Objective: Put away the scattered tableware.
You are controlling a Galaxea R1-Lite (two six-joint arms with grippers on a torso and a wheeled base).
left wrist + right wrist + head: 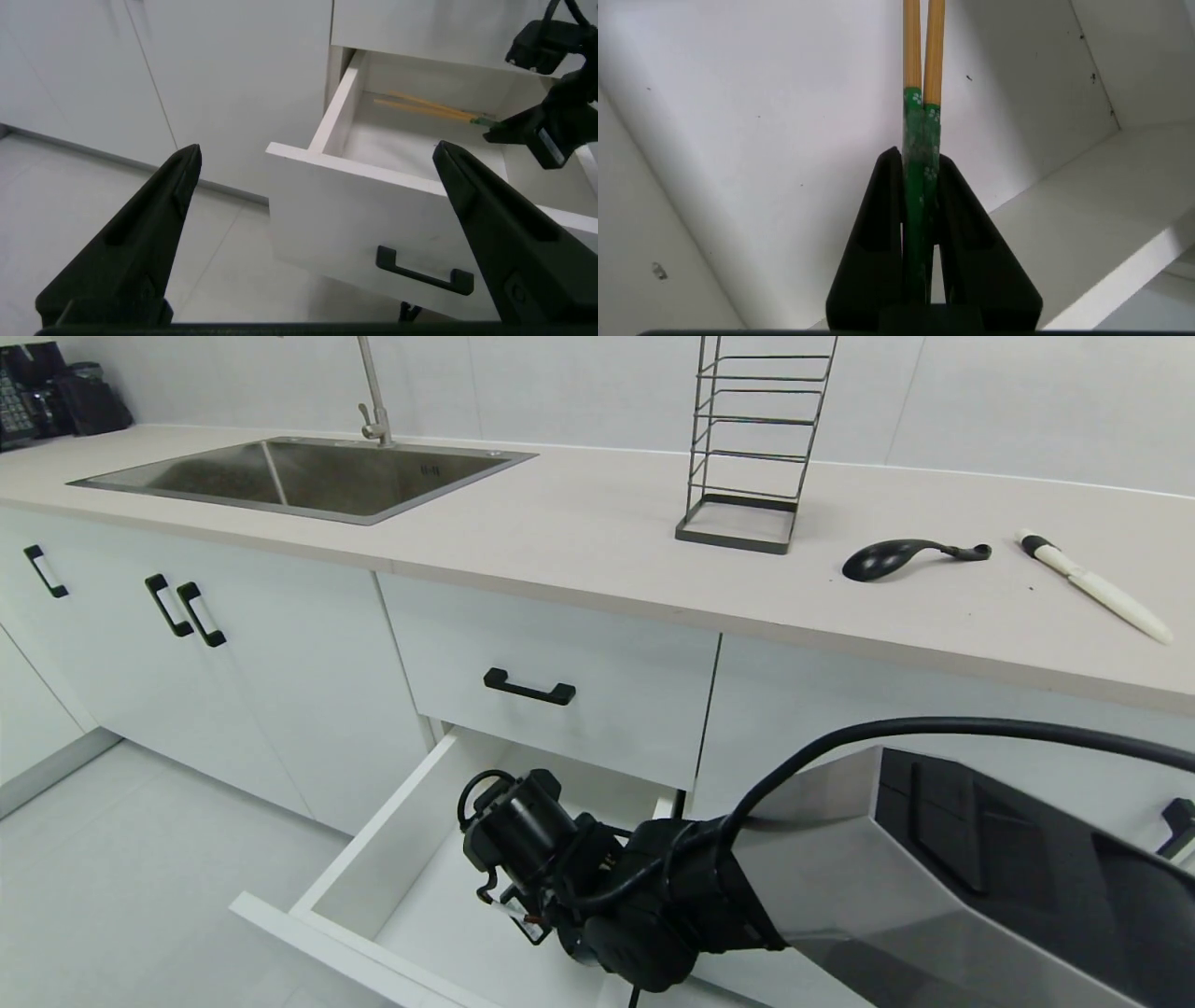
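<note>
right gripper (921,182) is down inside the open drawer (369,835), fingers clamped on a pair of chopsticks (922,56). grip is on the green patterned ends; the bare bamboo lengths stick out past the fingertips, side by side and touching. from the left wrist cam the chopsticks (425,107) run across the back part of the drawer, near its rear wall, green end at the right gripper. can't tell if the far tips rest on the drawer floor or hang just above it.

left gripper (318,154) sits outside the drawer, facing its front panel, fingers wide apart, nothing between them. black pull handle (422,269) on the drawer front is below and between the fingers, not touched.

drawer is the lower one, pulled out under a closed drawer with a black handle (528,688).

rest of the tableware is on the countertop (579,541), on the robot's right:
- black serving spoon (882,560), bowl up, curled handle, just right of the wire rack (752,439)
- pale knife (1092,583) with a black band at the handle end, lying flat, right of the spoon and apart from it

sink (308,476) with faucet (373,392) is at the left end of the counter, well apart from the spoon and knife.
</note>
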